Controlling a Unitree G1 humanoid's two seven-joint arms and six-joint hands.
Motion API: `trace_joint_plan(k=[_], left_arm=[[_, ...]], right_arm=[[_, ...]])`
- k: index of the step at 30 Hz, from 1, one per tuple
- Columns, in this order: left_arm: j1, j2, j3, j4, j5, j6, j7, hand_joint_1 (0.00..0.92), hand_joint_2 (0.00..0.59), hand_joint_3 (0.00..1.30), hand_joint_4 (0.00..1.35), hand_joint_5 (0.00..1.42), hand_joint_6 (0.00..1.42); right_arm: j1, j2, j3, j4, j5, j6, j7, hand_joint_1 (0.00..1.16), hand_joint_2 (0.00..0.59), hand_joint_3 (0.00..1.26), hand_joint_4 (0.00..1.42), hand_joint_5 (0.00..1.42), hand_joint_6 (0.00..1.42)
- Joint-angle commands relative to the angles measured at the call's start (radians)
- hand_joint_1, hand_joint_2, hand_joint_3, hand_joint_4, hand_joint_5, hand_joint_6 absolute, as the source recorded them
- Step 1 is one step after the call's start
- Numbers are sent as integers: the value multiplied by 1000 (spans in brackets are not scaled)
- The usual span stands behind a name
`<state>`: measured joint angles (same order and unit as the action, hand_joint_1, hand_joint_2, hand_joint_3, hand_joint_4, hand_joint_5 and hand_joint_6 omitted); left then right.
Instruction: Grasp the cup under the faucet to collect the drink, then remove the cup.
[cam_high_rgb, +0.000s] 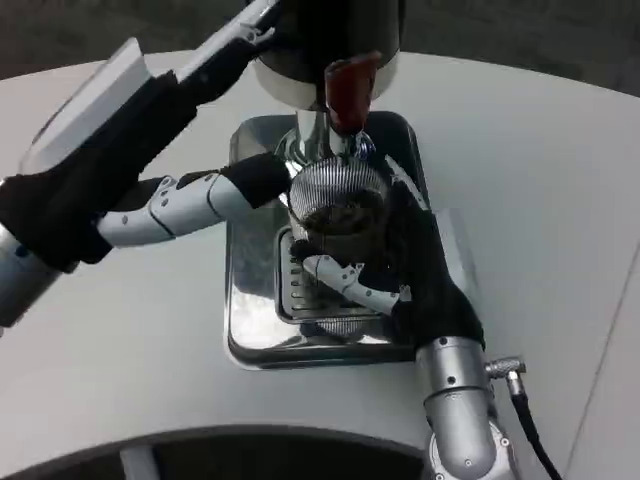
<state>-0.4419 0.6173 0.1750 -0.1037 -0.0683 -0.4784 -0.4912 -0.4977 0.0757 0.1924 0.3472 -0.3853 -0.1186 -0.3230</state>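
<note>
Right hand (385, 275): fingers wrapped around cup (335, 205), holding mid-wall.
Left hand (215, 195): fingers wide open above cup; not touching it.
Cup: ribbed, rigid, holds dark drink; likely slippery, keep upright.
Faucet (348, 95): directly above.

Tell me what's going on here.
The robot is filling a cup at a drink dispenser. Its right hand grips the ribbed clear cup, which sits over the shiny drip tray right under the faucet and already holds dark drink. The left hand reaches in beside the dispenser's stem, open above the cup.
</note>
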Motion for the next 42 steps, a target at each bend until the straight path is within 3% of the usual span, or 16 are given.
trace_joint_plan(k=[1, 9, 14, 25, 33, 42], left_arm=[[48, 3, 30, -29, -25, 25, 10, 0, 161, 32, 0, 118, 82], [90, 2, 55, -47, -37, 50, 7, 0, 162, 36, 0, 118, 76], [99, 5, 60, -48, -41, 57, 6, 0, 162, 36, 0, 114, 68], [116, 5, 67, -61, -47, 64, 7, 0, 166, 37, 0, 102, 43], [146, 10, 86, -74, -30, 69, 14, 0, 167, 4, 0, 47, 1], [303, 63, 160, -138, 90, 108, 24, 0, 164, 0, 0, 0, 0]], right_arm=[[4, 25, -4, 38, 13, -22, -30, 942, 194, 324, 544, 552, 732], [-1, 41, -8, 55, -18, -72, -135, 1045, 187, 576, 789, 874, 1143], [4, 38, 4, 39, -47, -74, -182, 1056, 162, 674, 872, 965, 1265], [33, 38, 29, -31, -85, -78, -215, 1063, 146, 715, 898, 1003, 1332], [105, 32, 56, -147, -113, -60, -176, 1065, 134, 725, 921, 1016, 1370], [225, 28, 101, -300, -111, -39, -99, 1068, 117, 727, 927, 1016, 1383]])
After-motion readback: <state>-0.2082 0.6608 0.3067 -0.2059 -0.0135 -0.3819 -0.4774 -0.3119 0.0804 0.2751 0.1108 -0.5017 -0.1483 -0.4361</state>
